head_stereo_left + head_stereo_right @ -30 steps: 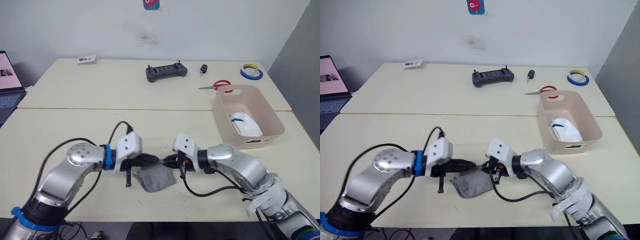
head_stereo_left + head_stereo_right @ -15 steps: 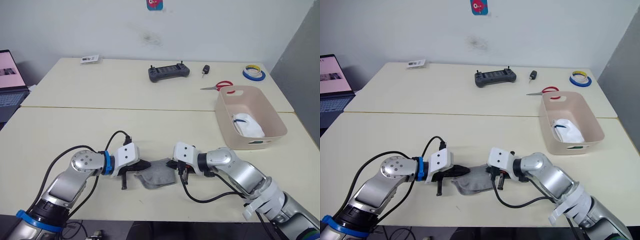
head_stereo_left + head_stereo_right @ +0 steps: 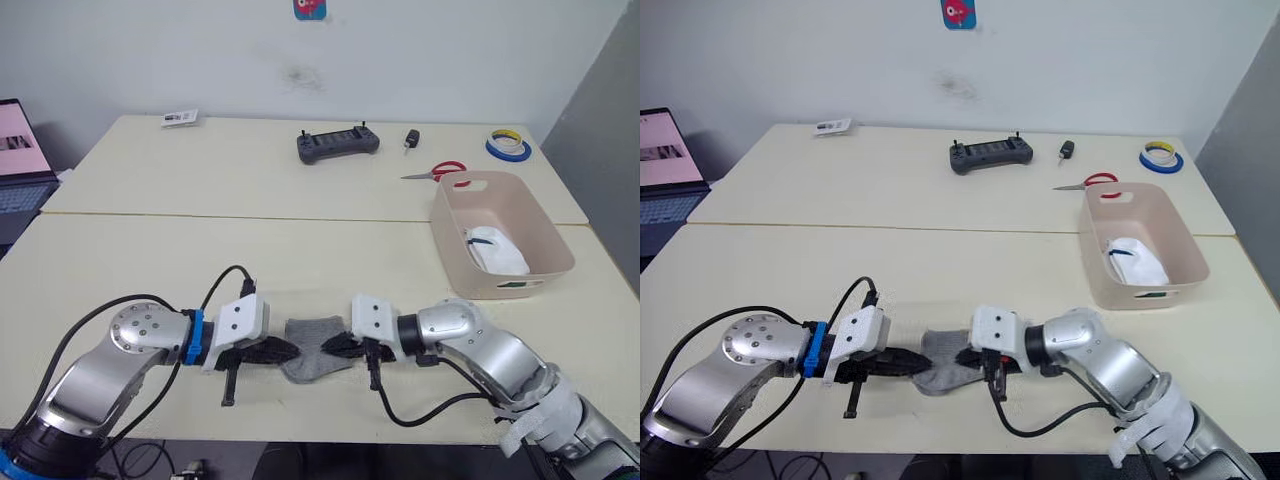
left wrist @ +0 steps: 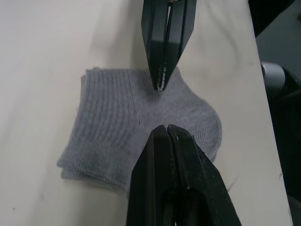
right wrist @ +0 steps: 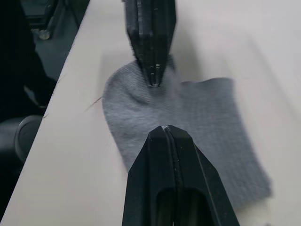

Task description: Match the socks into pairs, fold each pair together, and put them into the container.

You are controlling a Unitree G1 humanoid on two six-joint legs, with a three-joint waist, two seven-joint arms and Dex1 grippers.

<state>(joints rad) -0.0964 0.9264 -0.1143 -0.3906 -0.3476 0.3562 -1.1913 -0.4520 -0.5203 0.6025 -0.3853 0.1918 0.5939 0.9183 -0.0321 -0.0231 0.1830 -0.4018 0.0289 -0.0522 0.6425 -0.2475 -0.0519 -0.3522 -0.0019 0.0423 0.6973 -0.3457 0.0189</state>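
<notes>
A grey sock (image 3: 318,346) lies folded flat on the table near its front edge. My left gripper (image 3: 293,351) comes at it from the left and my right gripper (image 3: 327,346) from the right. Both are shut, tips facing each other over the sock, a short gap apart. In the left wrist view my left gripper (image 4: 165,129) rests its tip on the sock (image 4: 117,122), with the right gripper (image 4: 162,86) opposite. The pale pink container (image 3: 540,232) stands at the right, a white sock (image 3: 496,250) inside it.
On the far table lie a black controller (image 3: 338,143), a key fob (image 3: 409,138), red-handled scissors (image 3: 436,171), a tape roll (image 3: 505,145) and a small card (image 3: 178,118). A laptop (image 3: 18,150) sits at the far left edge.
The grey sock still lies flat on the table. Both arms have come back toward the front edge.
</notes>
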